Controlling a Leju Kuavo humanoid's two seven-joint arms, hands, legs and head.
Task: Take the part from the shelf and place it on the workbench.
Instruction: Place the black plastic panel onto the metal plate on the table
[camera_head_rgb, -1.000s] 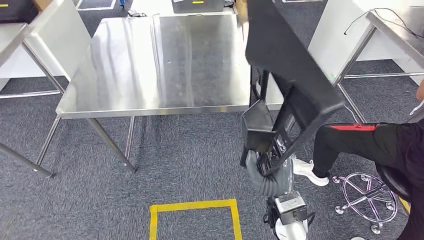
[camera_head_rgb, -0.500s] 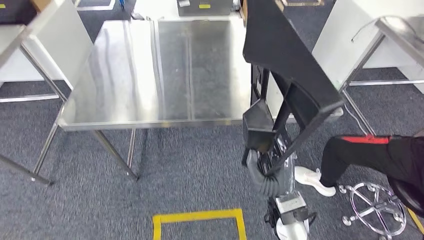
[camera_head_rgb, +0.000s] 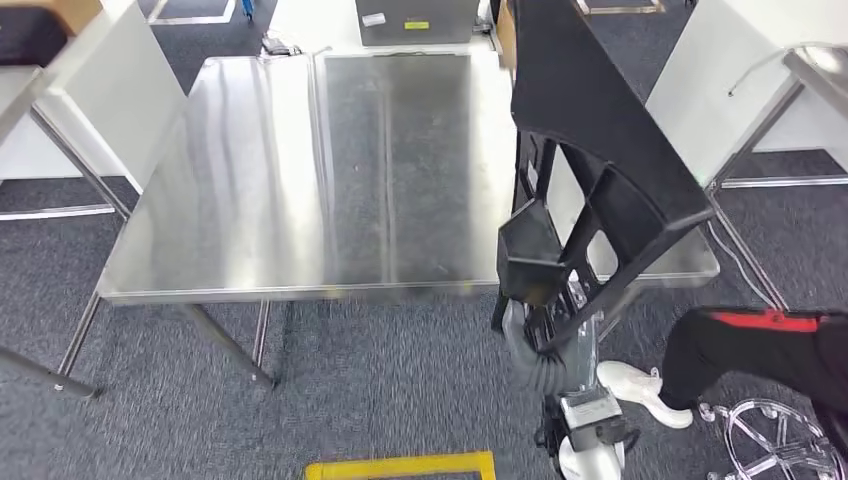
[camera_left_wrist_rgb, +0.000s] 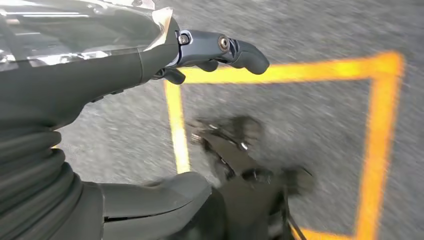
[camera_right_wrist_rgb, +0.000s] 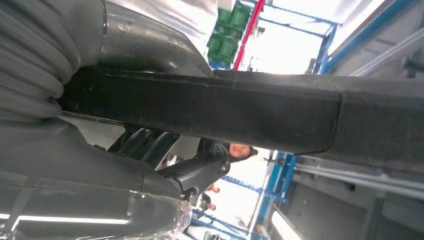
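the right hand (camera_head_rgb: 535, 315) grips the lower end of the part (camera_head_rgb: 600, 150), a large black moulded piece with a flat sloping face and open ribs beneath it. in the head view the part rises up and away from the fingers, its upper end reaching past the far edge of the workbench (camera_head_rgb: 250, 200) and its lower ribbed end hanging out over the near right corner of the steel top. the part looks held clear of the surface, though the angle makes that hard to settle. in the right wrist view a thick black bar of the part (camera_right_wrist_rgb: 225, 115) runs straight out from the hand (camera_right_wrist_rgb: 125, 145), with the thumb above it and the dark fingers (camera_right_wrist_rgb: 200, 167) curled under it, so the bar is clamped between them.

the left hand (camera_left_wrist_rgb: 150, 65) holds nothing: its dark fingers (camera_left_wrist_rgb: 240, 50) are loosely bent and stand apart from the thumb. below those fingers lies grey carpet (camera_left_wrist_rgb: 310, 125) marked with a square of yellow tape (camera_left_wrist_rgb: 380, 140).

to the right of the right hand's fingers, in the head view, a person's leg (camera_head_rgb: 760, 345) in black trousers with a red stripe ends in a white shoe (camera_head_rgb: 640, 385), beside the chrome base of a chair (camera_head_rgb: 780, 445). beyond the workbench's far edge stands a grey box (camera_head_rgb: 415, 20).
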